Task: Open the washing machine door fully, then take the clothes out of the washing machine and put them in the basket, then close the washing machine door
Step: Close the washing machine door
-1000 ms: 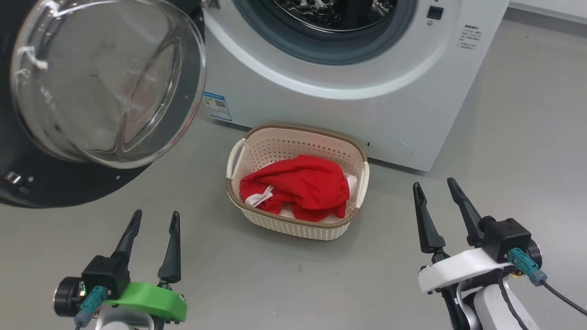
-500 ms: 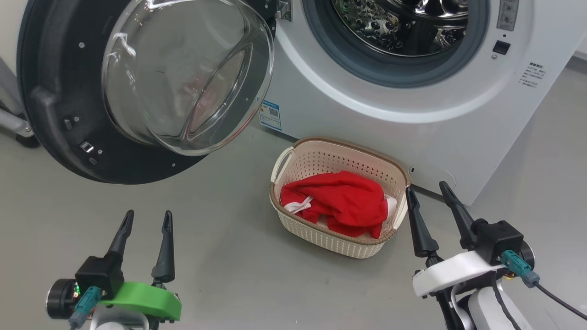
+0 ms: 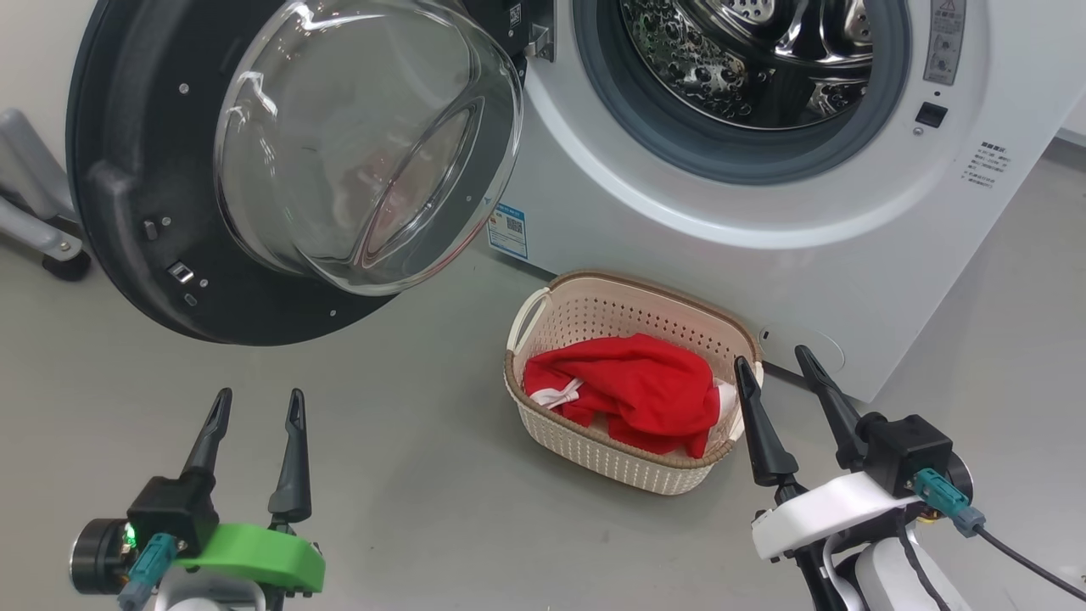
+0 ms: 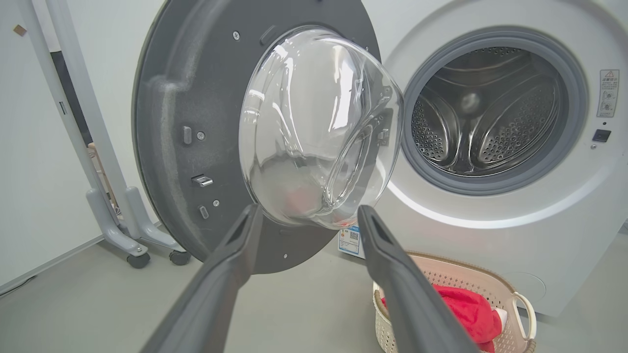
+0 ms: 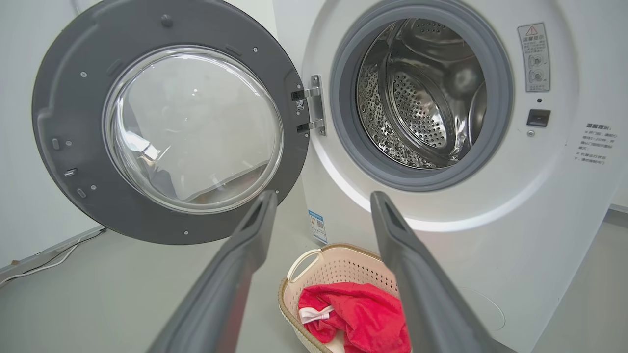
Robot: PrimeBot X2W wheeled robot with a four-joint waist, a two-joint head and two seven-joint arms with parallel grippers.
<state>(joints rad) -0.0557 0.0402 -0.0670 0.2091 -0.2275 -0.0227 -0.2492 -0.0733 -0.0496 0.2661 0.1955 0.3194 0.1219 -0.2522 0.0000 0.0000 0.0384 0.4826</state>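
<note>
The washing machine (image 3: 764,212) stands with its door (image 3: 280,161) swung wide open to the left, the glass bowl bulging toward me. Its steel drum (image 3: 747,51) looks bare of fabric. The red clothes (image 3: 628,390) lie in the cream basket (image 3: 611,450) on the floor just in front of the machine. My left gripper (image 3: 259,406) is open low at the left, below the door, holding nothing. My right gripper (image 3: 772,361) is open beside the basket's right end, empty. The door (image 4: 245,132) and basket (image 5: 314,264) show beyond the fingers in both wrist views.
A grey wheeled stand (image 3: 42,229) sits at the far left behind the door, seen too as a wheeled stand (image 4: 122,215) in the left wrist view. Bare grey floor (image 3: 424,424) lies between the grippers and the basket. A wall runs behind at left.
The head view has tilted up and shifted, so more of the drum and door shows. Both grippers stay open in the same low pose; the clothes rest unchanged in the basket.
</note>
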